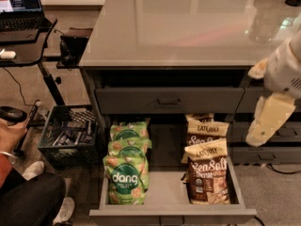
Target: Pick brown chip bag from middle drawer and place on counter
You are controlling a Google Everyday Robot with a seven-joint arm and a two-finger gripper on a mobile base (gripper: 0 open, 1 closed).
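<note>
The reach looks barely begun: the gripper (269,121) hangs below the counter's (188,27) front edge near its right corner, to the right of the open middle drawer (171,214), and it is parted. The brown chip bag (207,174) stands frontmost in the drawer's right row. The next move likely calls for a leftward descent onto its top, avoiding the like bags behind and the green dang bags (126,178) alongside.

The broad grey-beige worktop (188,27) is smooth and glossy, mirroring lights; the dark-grey middle drawer (171,214) looks matt. The front brown chip bag (207,175) is crinkled, faintly shiny film. The cream tool (269,120), at the right below the worktop's edge, looks like smooth matt plastic.
</note>
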